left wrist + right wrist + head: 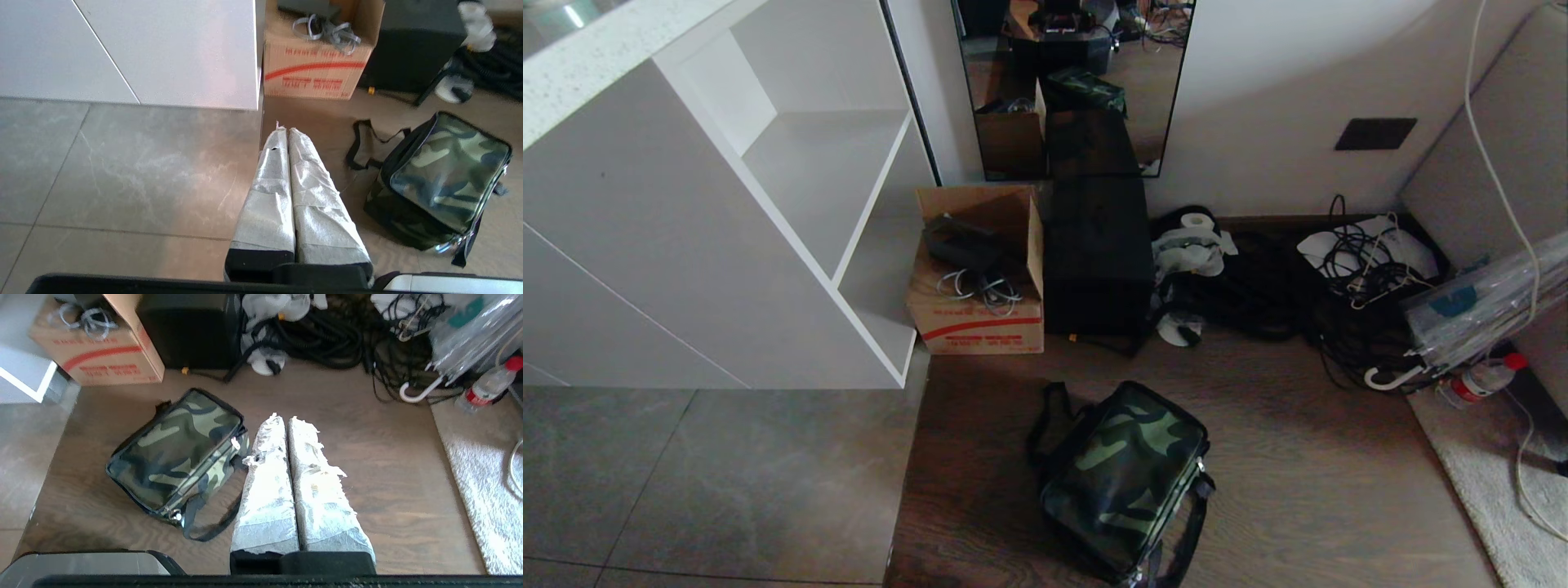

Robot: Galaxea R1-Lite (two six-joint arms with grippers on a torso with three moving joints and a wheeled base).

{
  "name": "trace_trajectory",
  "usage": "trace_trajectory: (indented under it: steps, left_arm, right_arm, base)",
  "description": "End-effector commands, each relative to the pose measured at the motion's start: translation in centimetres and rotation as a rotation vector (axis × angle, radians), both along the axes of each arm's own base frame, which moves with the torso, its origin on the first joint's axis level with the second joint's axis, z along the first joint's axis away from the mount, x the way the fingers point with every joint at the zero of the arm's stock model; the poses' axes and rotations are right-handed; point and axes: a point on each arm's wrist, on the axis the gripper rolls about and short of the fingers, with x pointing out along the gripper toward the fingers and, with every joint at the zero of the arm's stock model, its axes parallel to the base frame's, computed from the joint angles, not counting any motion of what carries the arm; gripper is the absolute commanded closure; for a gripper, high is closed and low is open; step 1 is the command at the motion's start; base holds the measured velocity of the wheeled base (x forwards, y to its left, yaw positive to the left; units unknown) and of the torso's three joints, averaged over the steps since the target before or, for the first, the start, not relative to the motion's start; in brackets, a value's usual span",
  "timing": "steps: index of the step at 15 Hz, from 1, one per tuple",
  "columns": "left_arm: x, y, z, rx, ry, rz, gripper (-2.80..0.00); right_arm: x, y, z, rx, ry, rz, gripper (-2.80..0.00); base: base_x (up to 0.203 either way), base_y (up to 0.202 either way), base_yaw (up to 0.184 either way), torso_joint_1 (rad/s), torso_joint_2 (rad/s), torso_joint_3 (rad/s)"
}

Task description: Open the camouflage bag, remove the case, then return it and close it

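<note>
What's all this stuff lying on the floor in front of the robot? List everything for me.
camouflage bag: one, green-black-tan, zipped shut on the wooden floor, nearest the robot.
cardboard box: one, brown with red stripe, beside the white shelf unit, cables inside.
black box: one, between the cardboard box and the cable pile.
cable pile: black, along the wall.
mirror: one, on the wall.
plastic bottle: one, clear with red cap, by the rug.
white shelf unit: one, on the left.
left gripper: white-wrapped, shut, above the floor.
right gripper: white-wrapped, shut, beside the bag.

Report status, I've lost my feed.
Both jaws shut, empty, above floor. Camouflage bag zipped closed on wood floor, untouched. Nothing blocking it.
</note>
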Motion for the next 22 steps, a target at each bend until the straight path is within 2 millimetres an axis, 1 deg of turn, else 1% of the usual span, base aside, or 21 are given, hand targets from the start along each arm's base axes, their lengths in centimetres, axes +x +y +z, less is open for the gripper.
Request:
trace_trajectory:
  steps: [1, 22]
  left_arm:
    - [0.01, 0.00, 0.00, 0.000, 0.002, 0.000, 0.00]
    - [0.01, 0.00, 0.00, 0.000, 0.002, 0.000, 0.00]
  right_arm:
    - [0.02, 0.00, 0.01, 0.000, 0.003, 0.001, 0.00]
    - [0.02, 0.00, 0.01, 0.000, 0.002, 0.001, 0.00]
  base:
    - [0.000, 0.000, 0.000, 0.000, 0.00, 0.205]
    - [0.000, 0.000, 0.000, 0.002, 0.00, 0.201]
